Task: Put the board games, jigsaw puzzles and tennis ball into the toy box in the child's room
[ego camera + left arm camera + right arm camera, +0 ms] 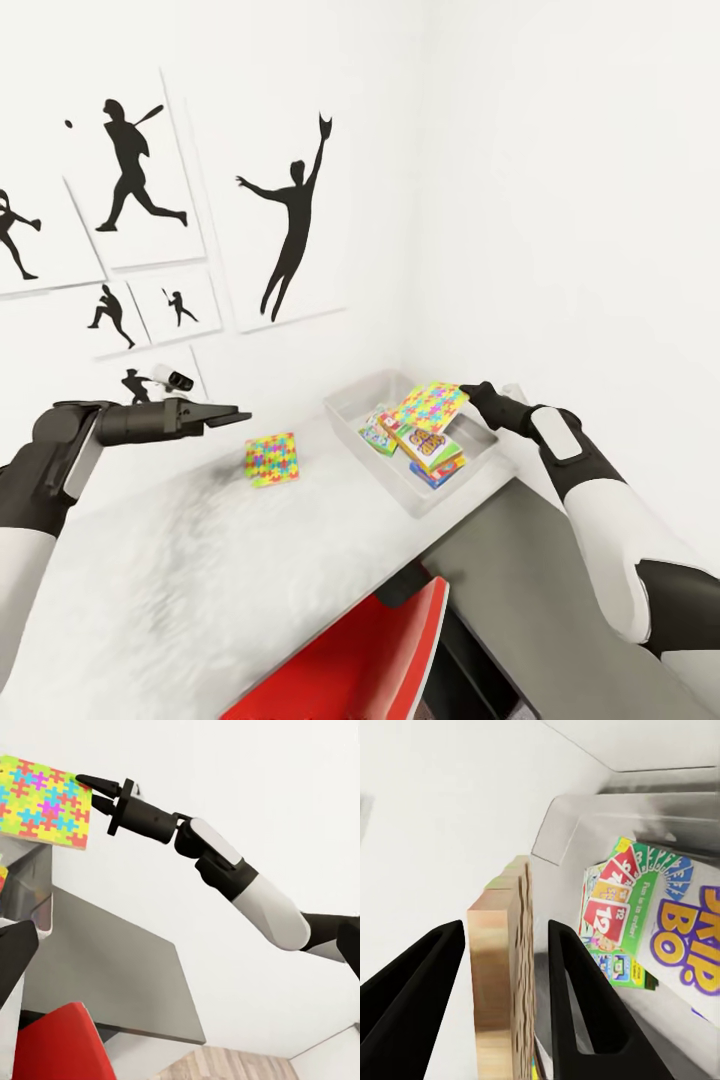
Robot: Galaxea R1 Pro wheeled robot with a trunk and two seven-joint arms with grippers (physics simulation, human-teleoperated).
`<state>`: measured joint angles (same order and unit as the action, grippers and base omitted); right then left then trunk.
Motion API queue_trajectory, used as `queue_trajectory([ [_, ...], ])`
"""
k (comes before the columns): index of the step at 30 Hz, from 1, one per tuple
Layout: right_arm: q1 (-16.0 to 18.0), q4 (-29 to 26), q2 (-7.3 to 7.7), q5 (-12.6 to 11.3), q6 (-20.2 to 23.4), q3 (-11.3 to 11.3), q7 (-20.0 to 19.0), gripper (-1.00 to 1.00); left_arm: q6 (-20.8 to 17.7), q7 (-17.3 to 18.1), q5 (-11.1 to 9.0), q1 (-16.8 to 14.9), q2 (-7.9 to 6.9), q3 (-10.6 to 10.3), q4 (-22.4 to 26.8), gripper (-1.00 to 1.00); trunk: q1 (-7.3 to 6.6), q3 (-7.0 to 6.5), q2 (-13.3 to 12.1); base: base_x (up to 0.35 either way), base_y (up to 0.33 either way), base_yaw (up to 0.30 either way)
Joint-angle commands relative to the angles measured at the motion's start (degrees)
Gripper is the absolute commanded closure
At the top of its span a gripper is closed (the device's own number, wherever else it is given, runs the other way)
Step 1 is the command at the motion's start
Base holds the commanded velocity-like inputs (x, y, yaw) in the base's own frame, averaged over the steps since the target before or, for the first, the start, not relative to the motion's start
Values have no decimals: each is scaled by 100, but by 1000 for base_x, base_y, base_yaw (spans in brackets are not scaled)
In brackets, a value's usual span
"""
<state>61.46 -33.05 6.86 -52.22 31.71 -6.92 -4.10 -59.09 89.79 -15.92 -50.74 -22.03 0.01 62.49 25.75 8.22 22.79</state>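
The right end effector [478, 392] pinches one jigsaw puzzle [432, 405] by its edge, held above the toy box [350, 408] and the board games [430, 450] stacked inside. Best lower it flat before letting go. The left end effector [232, 412] hangs spread and empty, the second puzzle [272, 459] on the desk [150, 590] just below it
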Motion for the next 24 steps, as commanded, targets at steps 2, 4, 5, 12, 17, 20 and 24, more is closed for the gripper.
queue_trajectory([
  [2,6,0,12,10,42,-28,-38,100,-54,21,9,-5,-3,129,0,-100,3,32,13,0,0,0],
  [4,6,0,15,10,44,-29,-55,100,-52,21,9,-6,-3,243,2,-100,3,50,13,0,0,0],
  [5,6,2,10,10,45,-29,-62,100,-50,21,14,-6,-3,276,1,-100,3,60,13,0,0,0],
  [12,6,-14,24,10,50,-29,-65,100,-42,21,35,-6,1,330,2,-100,3,126,13,0,0,0],
  [17,6,-29,65,10,54,-29,-65,100,-41,21,41,-6,-2,333,3,-100,3,173,13,0,0,0],
  [20,20,-37,84,19,58,-29,-65,100,-47,21,43,-6,-3,333,5,-100,3,201,13,0,0,0],
  [24,97,-47,113,27,55,-35,-65,100,-50,21,43,-6,-6,333,5,-100,3,239,13,0,0,0],
])
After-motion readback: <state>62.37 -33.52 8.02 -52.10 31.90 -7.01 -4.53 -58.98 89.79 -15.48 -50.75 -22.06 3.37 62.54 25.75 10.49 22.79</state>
